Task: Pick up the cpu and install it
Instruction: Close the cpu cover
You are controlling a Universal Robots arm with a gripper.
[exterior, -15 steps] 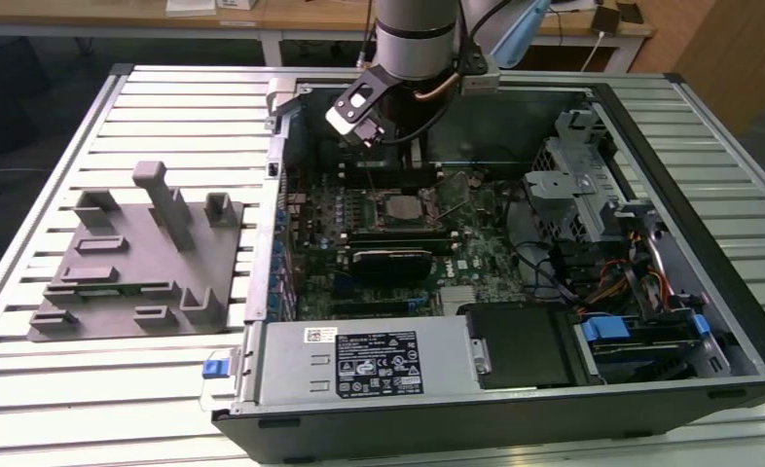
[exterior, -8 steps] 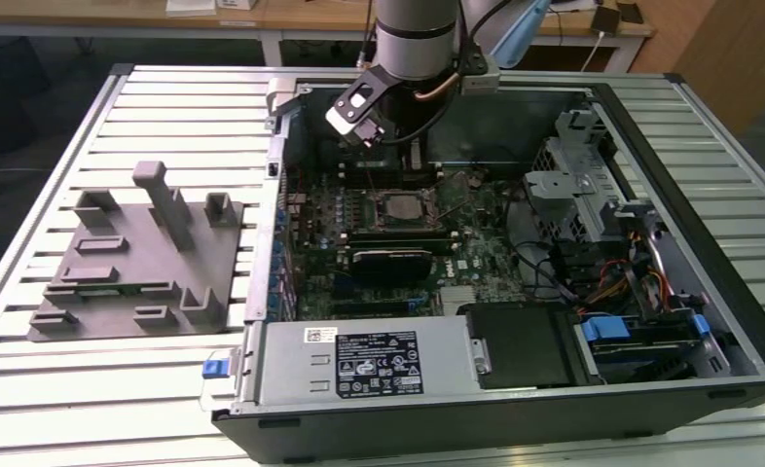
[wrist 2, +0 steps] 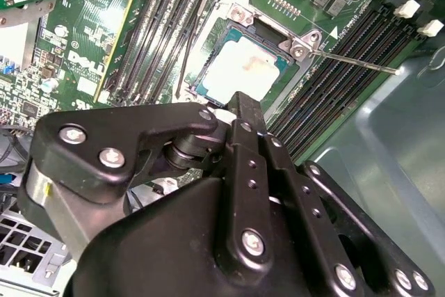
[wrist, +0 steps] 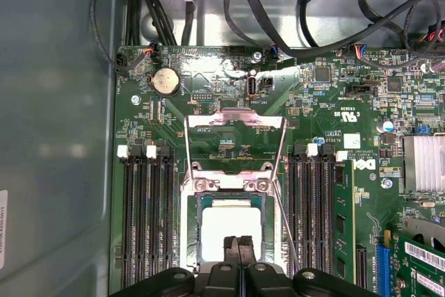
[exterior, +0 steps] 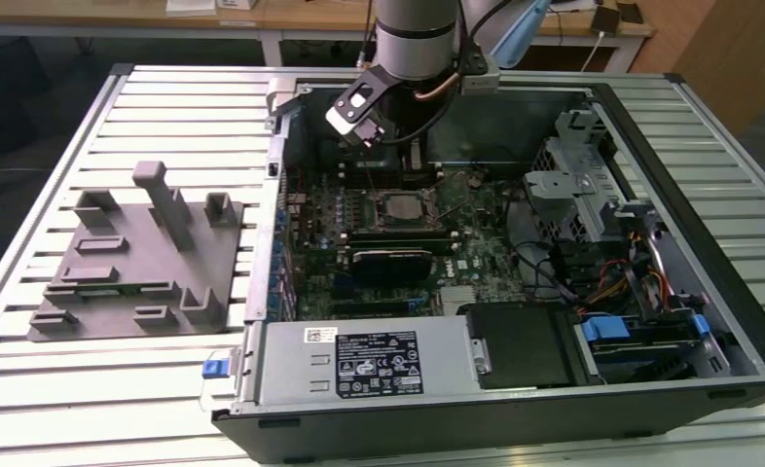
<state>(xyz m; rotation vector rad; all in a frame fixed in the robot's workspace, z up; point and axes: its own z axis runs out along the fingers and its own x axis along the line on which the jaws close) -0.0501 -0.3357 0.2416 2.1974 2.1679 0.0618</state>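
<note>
Nearest your lens in both wrist views is the black linkage of the gripper (wrist: 240, 241). Its fingers (wrist 2: 245, 137) are pressed together with nothing pinched between them. The tips hang over one edge of the cpu (wrist: 233, 222). You cannot tell whether they touch it.

The cpu lies flat, silvery top up, seated in the socket (wrist: 190, 231) on the green motherboard (wrist: 208, 95). Its other three edges show clear inside the socket frame. Past the cpu from the fingers, the metal load plate (wrist: 234, 119) stands hinged open. A thin retention lever (wrist 2: 354, 62) angles away just beside the cpu. Rows of dark memory slots (wrist: 146, 220) flank the cpu on both sides and run close along the socket, so you have little sideways room there. Further out from the cpu sit a coin battery (wrist: 165, 81) and a finned heatsink (wrist: 424, 161). The grey wall of the case (wrist: 55, 137) rises beyond one bank of slots.

In the exterior view the arm (exterior: 416, 39) reaches down into the open case above the cpu. The case lies on a slatted metal counter (exterior: 45, 389). A grey moulded tray (exterior: 136, 253) rests on the counter well apart from the cpu, outside the case toward the exterior view's left. A wooden desk (exterior: 305, 17) stands behind the counter, far from the cpu.
</note>
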